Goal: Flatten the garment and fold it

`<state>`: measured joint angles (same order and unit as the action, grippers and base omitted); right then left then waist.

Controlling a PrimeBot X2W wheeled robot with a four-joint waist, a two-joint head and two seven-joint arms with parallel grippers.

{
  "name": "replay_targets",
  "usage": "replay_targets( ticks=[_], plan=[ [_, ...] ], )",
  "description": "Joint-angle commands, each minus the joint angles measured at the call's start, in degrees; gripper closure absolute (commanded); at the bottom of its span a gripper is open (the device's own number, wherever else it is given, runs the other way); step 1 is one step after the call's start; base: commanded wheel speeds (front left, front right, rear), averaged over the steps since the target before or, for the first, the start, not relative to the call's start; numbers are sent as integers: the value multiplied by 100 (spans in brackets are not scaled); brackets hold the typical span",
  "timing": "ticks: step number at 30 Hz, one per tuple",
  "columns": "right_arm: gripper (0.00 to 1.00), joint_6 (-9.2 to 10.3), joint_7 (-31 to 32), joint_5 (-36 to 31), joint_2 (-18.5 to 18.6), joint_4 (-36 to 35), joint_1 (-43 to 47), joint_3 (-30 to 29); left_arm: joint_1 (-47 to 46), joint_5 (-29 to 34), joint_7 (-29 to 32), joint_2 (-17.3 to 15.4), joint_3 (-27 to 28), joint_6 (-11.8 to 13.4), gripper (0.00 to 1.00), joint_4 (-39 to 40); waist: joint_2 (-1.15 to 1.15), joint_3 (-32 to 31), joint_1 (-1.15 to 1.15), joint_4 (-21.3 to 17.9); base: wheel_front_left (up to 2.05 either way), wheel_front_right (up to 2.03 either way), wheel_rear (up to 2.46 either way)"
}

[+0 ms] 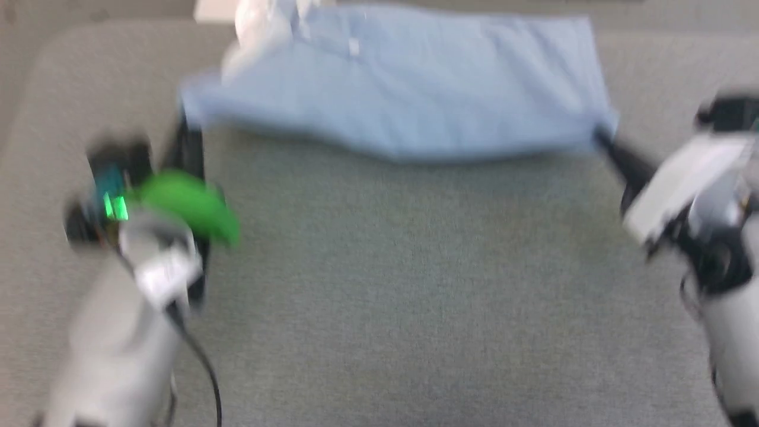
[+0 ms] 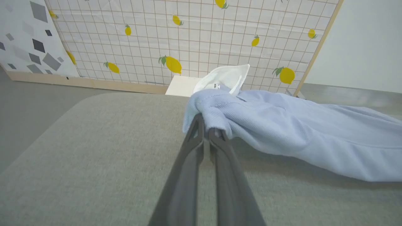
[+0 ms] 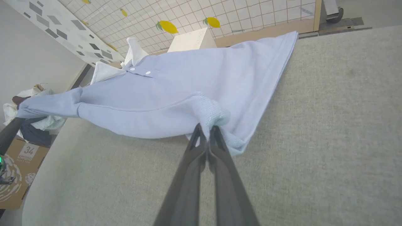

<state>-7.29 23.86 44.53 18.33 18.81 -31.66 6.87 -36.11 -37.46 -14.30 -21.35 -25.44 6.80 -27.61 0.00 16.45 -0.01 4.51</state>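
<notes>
Both were clamped shut on the garment (image 1: 415,83): the left gripper (image 2: 205,130) had a bunched-up bit of blue fabric right at its fingertips, with the white collar (image 2: 224,78) just past them. The right gripper (image 3: 206,133) pinched another wad, so the shirt was stretched between the two. Behind both grippers the grey padded surface (image 1: 385,284) lay wide open, and its far edge ran just beyond the shirt.
</notes>
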Motion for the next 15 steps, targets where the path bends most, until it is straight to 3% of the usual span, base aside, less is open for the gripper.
replay_targets(
  ticks=[1,7,15],
  plan=[
    [100,-20,-69,37,17,-88,275,32,408,-125,-4,-10,26,74,100,148,0,-1009,1,138,0,0,0],
    [100,-20,-245,125,21,-240,1534,-116,2127,-613,413,-134,19,323,100,945,0,-1482,1,165,0,0,0],
    [100,-20,-35,58,139,-490,2978,-477,3756,-1273,1579,-521,-58,752,100,1941,0,-1933,1,222,0,0,0]
  ],
)
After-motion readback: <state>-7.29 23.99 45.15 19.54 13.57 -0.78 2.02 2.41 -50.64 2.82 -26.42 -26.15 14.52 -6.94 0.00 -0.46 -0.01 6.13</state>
